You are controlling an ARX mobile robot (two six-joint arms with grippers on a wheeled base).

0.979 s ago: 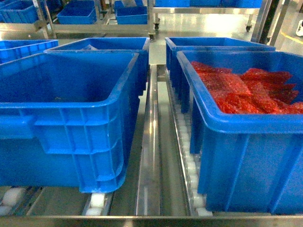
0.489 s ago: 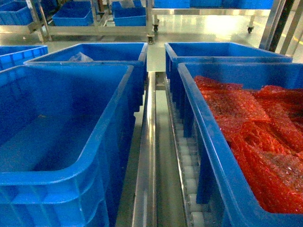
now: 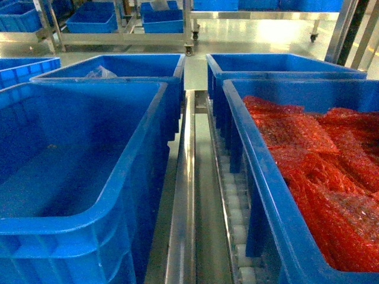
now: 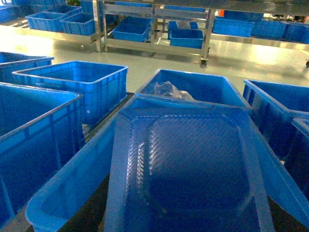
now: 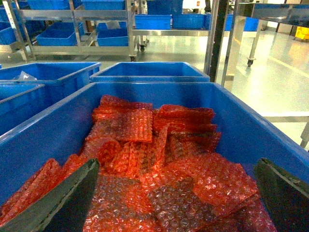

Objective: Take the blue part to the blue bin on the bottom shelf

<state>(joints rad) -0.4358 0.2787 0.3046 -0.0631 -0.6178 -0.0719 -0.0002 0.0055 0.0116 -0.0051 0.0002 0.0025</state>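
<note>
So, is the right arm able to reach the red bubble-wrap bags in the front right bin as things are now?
Probably yes. The right gripper hangs open just above the red bubble-wrap bags. The front right bin has no lid, and nothing lies between the fingers and the bags.

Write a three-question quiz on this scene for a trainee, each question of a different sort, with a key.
1. True or false: the front right bin is filled with blue bags.
2. Choose one. The right tool is: A) shut on a bag; B) open above the red bags; C) out of view.
3. Fill in: in the head view, the crumpled clear plastic bag lies in the ____ bin.

Key: 1) False, its bags are red bubble wrap. 2) B. 3) Rear left bin.
</note>
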